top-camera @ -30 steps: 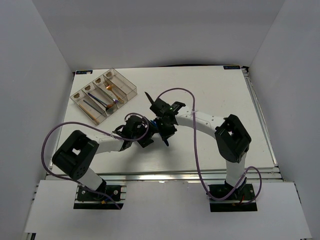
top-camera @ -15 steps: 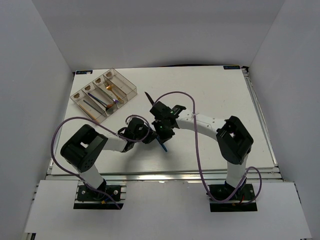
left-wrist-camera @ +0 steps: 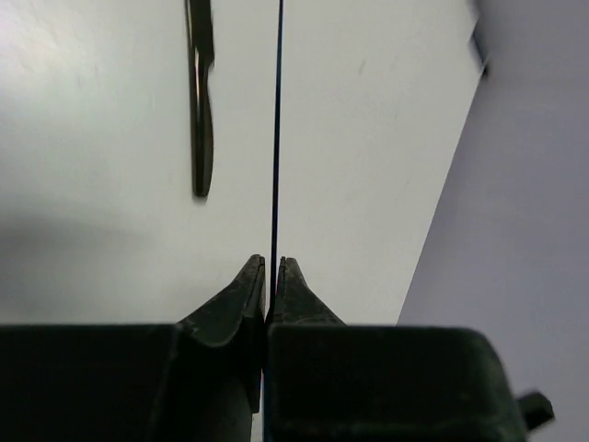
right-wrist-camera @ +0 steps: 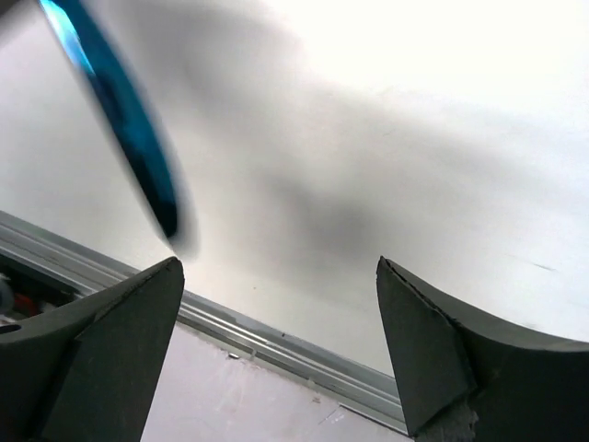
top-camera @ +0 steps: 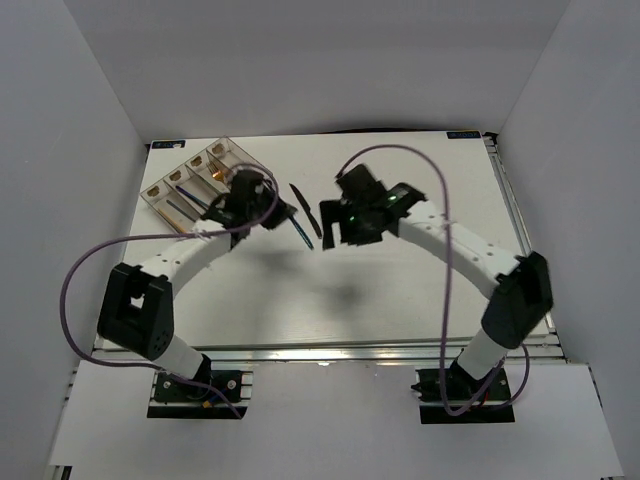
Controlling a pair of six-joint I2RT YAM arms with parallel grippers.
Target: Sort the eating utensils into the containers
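Knife (left-wrist-camera: 201,129) on table (top-camera: 420,290), right of tray (top-camera: 183,166)

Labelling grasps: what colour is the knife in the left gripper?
Blue. The knife shows best in the right wrist view, though blurred.

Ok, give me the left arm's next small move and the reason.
Probably swing the left tool over the tray and lower it. It is shut on the blue knife, the right tool stands open and clear of the knife, and the tray lies just beside the left tool.
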